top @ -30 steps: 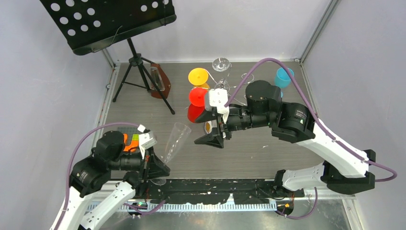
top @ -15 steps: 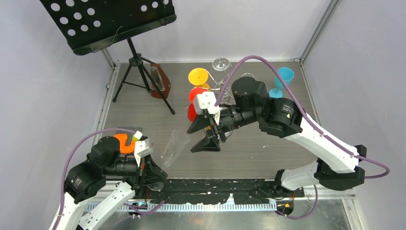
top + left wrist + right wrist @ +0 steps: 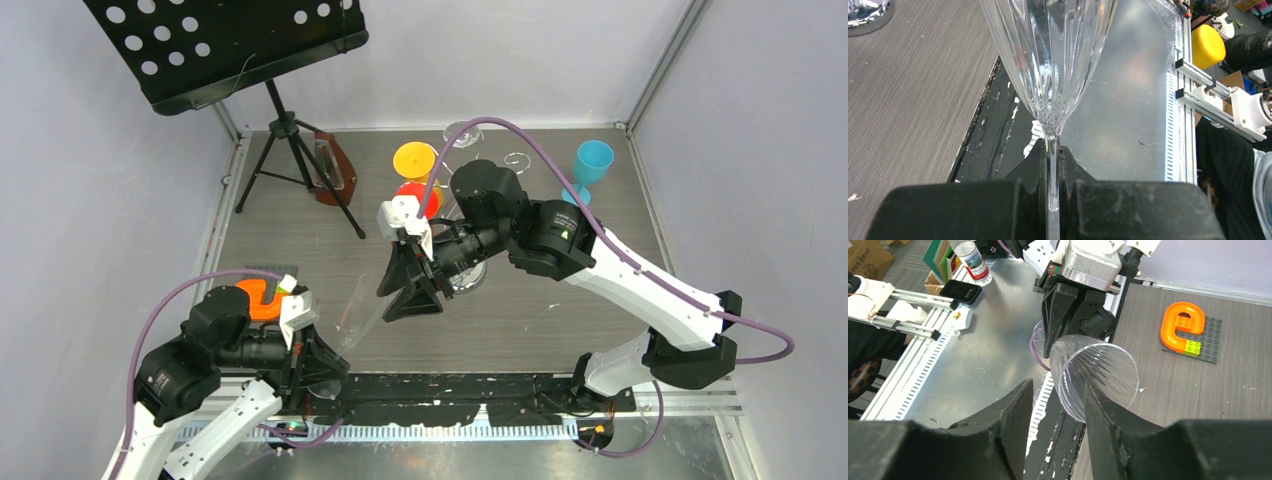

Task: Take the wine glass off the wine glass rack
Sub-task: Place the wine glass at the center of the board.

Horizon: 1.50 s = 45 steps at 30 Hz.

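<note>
- Two grippers, entered for you in turn. Left gripper (image 3: 1053, 170): jaws clamped on the stem of the wine glass (image 3: 1048, 60), just under the bowl.
- Wine glass, clear and fluted: off the wine glass rack (image 3: 466, 280) and held tilted at the table's near left. Its bowl points up-table and rightward. Its foot hangs over the black strip along the near edge.
- Right gripper (image 3: 1058, 390): jaws apart, holding nothing. The glass's open rim sits just ahead of its fingertips.
- Rack: mid-table, mostly hidden under the right arm. You see only part of its round mirror base and some wire.
- On the rack: yellow glass (image 3: 414, 160) and red glass (image 3: 415, 190). A blue glass (image 3: 590, 160) stands near the far right edge.
- Black music stand (image 3: 230, 45): far left corner, with its tripod legs on the table.
- Orange Lego letter (image 3: 1182, 332): on a dark plate, just beside the left arm.
- Open room: bare tabletop between the held glass and the tripod, and right of the rack towards the right edge.
</note>
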### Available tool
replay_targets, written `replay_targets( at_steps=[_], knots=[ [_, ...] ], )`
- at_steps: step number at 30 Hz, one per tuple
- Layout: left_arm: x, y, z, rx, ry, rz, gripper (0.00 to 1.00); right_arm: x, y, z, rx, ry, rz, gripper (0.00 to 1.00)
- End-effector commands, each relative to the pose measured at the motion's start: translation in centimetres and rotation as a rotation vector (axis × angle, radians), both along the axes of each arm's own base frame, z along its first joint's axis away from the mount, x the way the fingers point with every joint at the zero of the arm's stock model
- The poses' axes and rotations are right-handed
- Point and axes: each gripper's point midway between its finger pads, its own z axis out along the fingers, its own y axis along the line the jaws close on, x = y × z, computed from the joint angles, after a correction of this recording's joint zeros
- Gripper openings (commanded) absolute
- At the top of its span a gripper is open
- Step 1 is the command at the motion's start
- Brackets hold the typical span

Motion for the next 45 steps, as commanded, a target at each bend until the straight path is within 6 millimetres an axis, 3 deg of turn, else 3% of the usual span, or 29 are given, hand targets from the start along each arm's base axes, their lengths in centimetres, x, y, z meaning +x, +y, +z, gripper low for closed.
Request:
replay_targets(
  at_steps=[1, 8, 16, 19, 24, 33, 45],
  knots=[
    [0.0, 0.0, 0.3, -0.015, -0.028, -0.007, 0.0, -0.8, -0.1, 2.7, 0.084, -0.014, 0.048, 0.46],
    [0.1, 0.0, 0.3, -0.013, -0.028, -0.004, 0.0, -1.0, -0.1, 2.4, 0.074, -0.007, 0.068, 0.22],
    [0.3, -0.1, 0.4, -0.006, -0.027, 0.006, 0.01, -1.3, 0.2, 1.7, 0.055, 0.011, 0.095, 0.06],
    [0.4, -0.1, 0.4, -0.004, -0.023, 0.008, 0.13, -1.3, 0.2, 1.5, 0.049, 0.014, 0.099, 0.06],
    [0.6, -0.1, 0.3, 0.001, -0.022, 0.019, 0.55, -1.1, -0.1, 1.3, 0.042, 0.0, 0.085, 0.06],
    [1.8, 0.0, -0.1, 0.029, -0.039, 0.072, 0.99, -1.0, -2.3, -1.0, -0.033, -0.028, 0.026, 0.06],
    [4.6, 0.4, -0.2, 0.066, -0.094, 0.207, 1.0, -0.3, -8.4, -6.6, -0.246, -0.006, -0.2, 0.06]
  ],
)
